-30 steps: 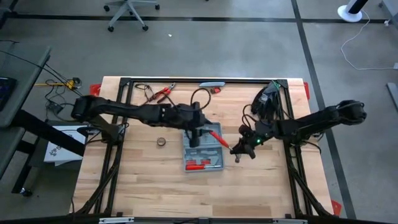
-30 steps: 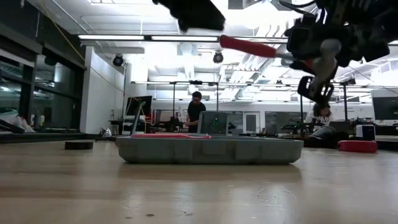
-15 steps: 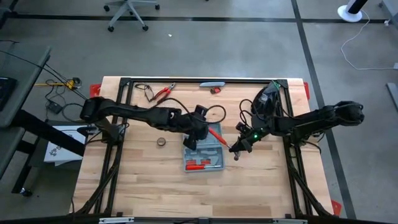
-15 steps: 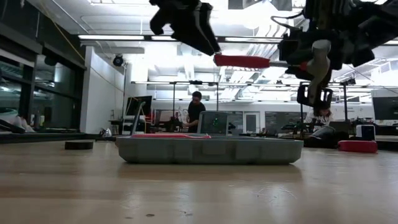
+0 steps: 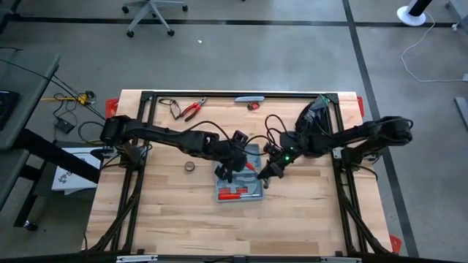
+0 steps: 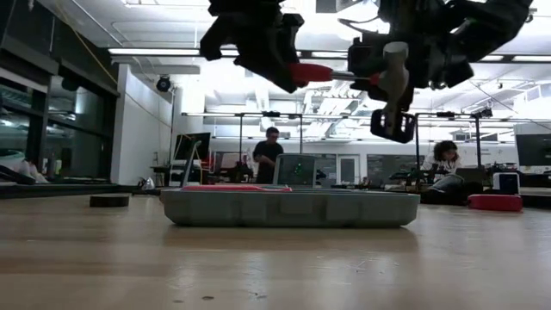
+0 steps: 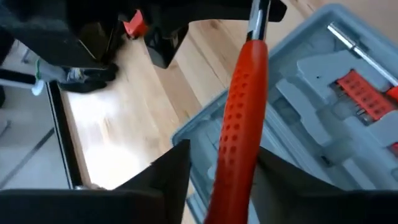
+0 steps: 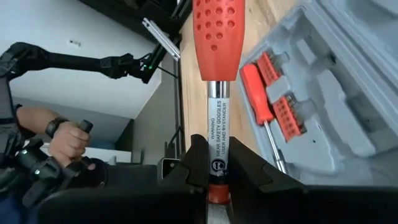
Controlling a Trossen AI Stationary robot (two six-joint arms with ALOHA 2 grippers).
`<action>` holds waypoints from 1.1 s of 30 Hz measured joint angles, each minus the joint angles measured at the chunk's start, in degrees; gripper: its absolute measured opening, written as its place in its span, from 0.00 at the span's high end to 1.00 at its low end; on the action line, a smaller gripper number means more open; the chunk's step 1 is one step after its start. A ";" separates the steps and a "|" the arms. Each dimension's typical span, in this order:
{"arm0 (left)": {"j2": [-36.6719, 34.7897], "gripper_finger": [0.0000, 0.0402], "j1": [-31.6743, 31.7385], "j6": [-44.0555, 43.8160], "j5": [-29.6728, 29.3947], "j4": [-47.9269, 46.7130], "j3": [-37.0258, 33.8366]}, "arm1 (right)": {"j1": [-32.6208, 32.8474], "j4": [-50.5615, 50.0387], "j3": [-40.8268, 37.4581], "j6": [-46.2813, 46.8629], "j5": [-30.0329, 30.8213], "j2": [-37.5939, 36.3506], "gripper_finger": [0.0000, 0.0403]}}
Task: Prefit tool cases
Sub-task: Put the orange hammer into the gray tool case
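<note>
The tool case (image 5: 238, 183) lies open on the table, a flat grey-blue tray (image 6: 288, 207) with moulded slots, a red screwdriver (image 8: 261, 93) and red bits inside. A hammer with a red handle (image 6: 312, 71) hangs level above it. My right gripper (image 5: 268, 172) is shut on the hammer's metal shaft. My left gripper (image 5: 240, 169) stands open over the case, its two fingers on either side of the red handle (image 7: 239, 124). A strip of the case shows between one finger (image 7: 177, 168) and the handle. My right gripper pinches the hammer's bare metal shaft (image 8: 215, 140) between its two fingers, close to the head (image 6: 394, 86). The fingers lie along the shaft and come from the table's right, slanting slightly down. The hammer is lifted clear above the case, about level, its handle toward my left gripper.
Red-handled pliers (image 5: 191, 109), a grey bar (image 5: 248, 98) and a small part (image 5: 253, 107) lie by the far edge. A tape roll (image 5: 189, 166) sits left of the case. A black frame (image 5: 146, 131) rims the table. People are in the room behind.
My right gripper has carried the hammer toward the table's left, from beside the case to over it. My left gripper has sunk toward the case and rolled about its own axis, so that the hammer's red handle now lies between its fingers.
</note>
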 joint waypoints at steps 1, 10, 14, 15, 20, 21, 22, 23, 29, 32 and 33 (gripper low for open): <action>0.00 0.73 -0.08 -1.51 0.03 -0.55 0.00 | -0.20 0.02 0.24 -0.18 -0.20 0.23 0.94; 0.02 0.92 -0.23 -25.08 7.67 -7.63 -0.02 | -2.27 0.02 0.37 -2.92 -0.79 0.28 0.94; 0.02 0.92 0.88 -33.38 14.57 -8.04 -0.02 | -3.47 0.21 0.37 -2.32 -1.53 0.23 0.89; 0.02 0.92 1.16 -35.68 17.37 -7.86 -0.27 | -3.95 0.41 0.37 -1.56 -1.82 0.19 0.86; 0.02 0.92 1.42 -45.99 25.86 -7.85 -3.08 | -6.89 -0.05 0.37 0.42 1.69 0.32 0.80; 0.02 0.92 1.39 -46.98 28.23 -7.83 -3.75 | -7.51 0.24 0.37 0.20 1.45 0.26 0.80; 0.02 0.92 1.39 -48.01 30.30 -7.55 -4.45 | -7.94 0.28 0.39 -0.11 1.15 0.23 0.79; 0.07 0.92 1.35 -49.14 31.80 -6.72 -5.37 | -8.52 0.22 0.37 -0.37 1.09 0.25 0.79; 1.11 0.92 1.31 -61.76 40.67 3.80 -12.09 | -9.79 0.29 0.37 -4.75 0.99 0.22 0.79; 0.98 0.92 1.39 -68.46 41.81 10.55 -14.69 | -8.64 0.20 0.37 -6.19 0.96 0.17 0.79; 0.98 0.92 1.42 -70.66 42.13 12.40 -15.42 | -8.08 -0.02 0.37 -6.59 1.14 0.17 0.79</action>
